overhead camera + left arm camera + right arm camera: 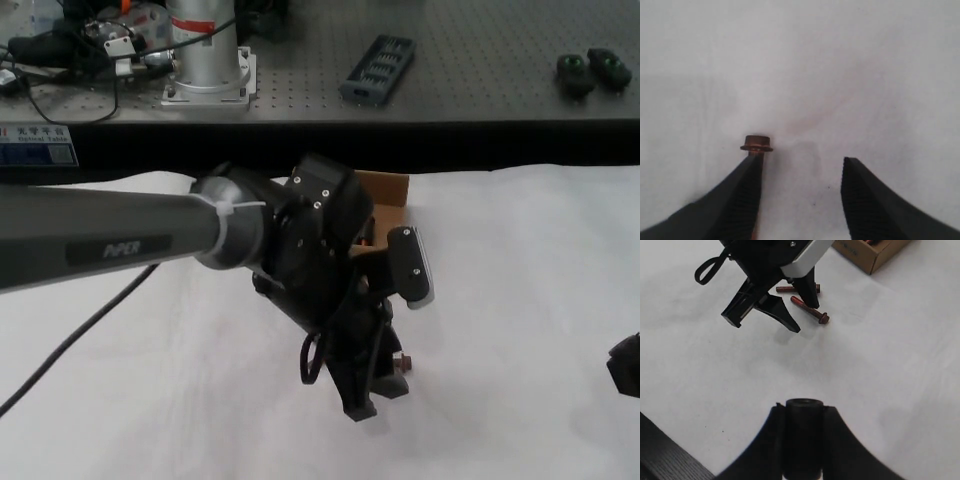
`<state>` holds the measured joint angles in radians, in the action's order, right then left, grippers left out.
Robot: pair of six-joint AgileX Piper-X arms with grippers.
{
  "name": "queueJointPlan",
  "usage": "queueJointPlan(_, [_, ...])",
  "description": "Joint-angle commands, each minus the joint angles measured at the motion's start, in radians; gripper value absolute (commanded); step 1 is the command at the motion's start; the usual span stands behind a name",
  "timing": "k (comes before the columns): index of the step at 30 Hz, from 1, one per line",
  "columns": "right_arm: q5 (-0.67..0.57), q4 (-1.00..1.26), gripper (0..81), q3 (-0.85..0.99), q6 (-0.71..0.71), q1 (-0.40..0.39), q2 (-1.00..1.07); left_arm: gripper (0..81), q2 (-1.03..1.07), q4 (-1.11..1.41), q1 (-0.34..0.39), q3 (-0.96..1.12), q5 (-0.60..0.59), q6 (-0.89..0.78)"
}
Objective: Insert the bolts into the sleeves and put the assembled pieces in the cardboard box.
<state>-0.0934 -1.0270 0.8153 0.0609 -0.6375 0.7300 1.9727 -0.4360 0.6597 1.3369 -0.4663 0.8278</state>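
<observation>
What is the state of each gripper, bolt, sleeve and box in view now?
left gripper: open, down at the cloth.
right gripper: shut on the sleeve.
sleeve: clamped in the right gripper.
nearer bolt: lying loose on the cloth, ungripped, inside the left gripper's span.
second bolt: lying on the cloth, partly hidden.
cardboard box: open on top.

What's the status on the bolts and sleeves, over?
Left gripper open, low over cloth, bolt by one finger. Right gripper shut on black sleeve. Second bolt nearby, cardboard box beyond. Nothing seen in the way.
</observation>
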Motion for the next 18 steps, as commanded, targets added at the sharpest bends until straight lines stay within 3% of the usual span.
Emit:
queueJointPlan(1, [-0.016,-0.001,1.9,0.003,0.007,0.006,-0.009,34.9,0.021,0.003,0.006,0.011,0.002,0.027])
queueJointPlan(5, [-0.041,-0.001,1.9,0.003,0.013,0.006,-0.009,34.9,0.043,0.061,0.006,0.014,0.074,0.049])
queueJointPlan(18, [-0.045,-0.001,1.9,0.003,0.036,0.006,-0.009,34.9,0.106,0.1,0.006,0.03,0.095,0.048])
